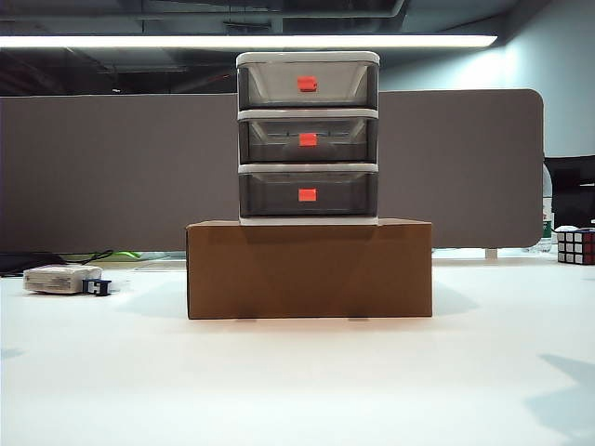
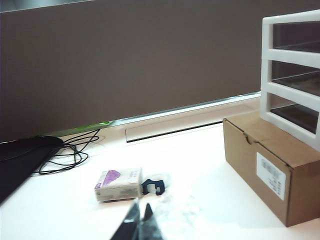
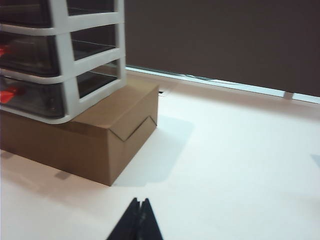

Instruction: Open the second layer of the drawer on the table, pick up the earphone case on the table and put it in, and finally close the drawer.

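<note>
Exterior view: arms unseen | earphone case not found | left end effector (image 2: 140, 220), right end effector (image 3: 139, 215) pressed together (tips only)

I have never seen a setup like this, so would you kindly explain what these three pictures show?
It is a two-armed robot at a white table. One picture comes from a fixed camera facing the table; the others from cameras on each wrist. A small three-tier drawer, all tiers closed, stands on a cardboard box. A flat white box with a dark plug lies to the left, a puzzle cube far right. The left gripper and right gripper are shut, holding nothing.
</note>
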`<state>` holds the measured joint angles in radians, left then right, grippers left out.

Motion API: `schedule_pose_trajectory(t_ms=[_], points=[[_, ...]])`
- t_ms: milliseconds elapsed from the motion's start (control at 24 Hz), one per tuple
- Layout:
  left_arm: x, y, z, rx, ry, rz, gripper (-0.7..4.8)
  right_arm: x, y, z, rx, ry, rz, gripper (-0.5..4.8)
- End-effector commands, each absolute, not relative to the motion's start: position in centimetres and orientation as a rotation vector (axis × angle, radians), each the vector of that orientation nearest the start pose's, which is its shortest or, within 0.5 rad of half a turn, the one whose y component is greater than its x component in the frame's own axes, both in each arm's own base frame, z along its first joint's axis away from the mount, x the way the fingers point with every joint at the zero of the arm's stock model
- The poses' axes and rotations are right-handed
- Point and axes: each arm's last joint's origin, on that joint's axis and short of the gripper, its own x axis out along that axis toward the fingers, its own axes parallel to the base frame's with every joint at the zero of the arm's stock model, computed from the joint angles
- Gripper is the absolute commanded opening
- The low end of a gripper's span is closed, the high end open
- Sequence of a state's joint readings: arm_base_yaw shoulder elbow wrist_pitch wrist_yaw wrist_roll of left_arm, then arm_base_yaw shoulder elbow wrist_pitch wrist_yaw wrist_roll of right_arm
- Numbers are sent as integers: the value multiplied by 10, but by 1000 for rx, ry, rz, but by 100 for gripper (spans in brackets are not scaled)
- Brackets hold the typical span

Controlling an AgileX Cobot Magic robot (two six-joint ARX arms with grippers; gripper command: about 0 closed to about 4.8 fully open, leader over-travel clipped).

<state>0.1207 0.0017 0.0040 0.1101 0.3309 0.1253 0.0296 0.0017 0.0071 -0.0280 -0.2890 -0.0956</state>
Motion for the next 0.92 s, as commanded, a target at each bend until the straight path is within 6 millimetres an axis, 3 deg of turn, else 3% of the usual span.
schedule_pose_trajectory(t_ms=[42, 333, 916], points=[[96, 2, 176, 117, -117, -224, -6, 96, 11, 162, -95, 0, 322, -5], [96, 2, 168, 14, -28, -230, -5, 97, 7, 168, -76, -47, 157, -5], [96, 2, 167, 12, -21, -230, -5, 97, 7, 167, -76, -39, 163, -5]])
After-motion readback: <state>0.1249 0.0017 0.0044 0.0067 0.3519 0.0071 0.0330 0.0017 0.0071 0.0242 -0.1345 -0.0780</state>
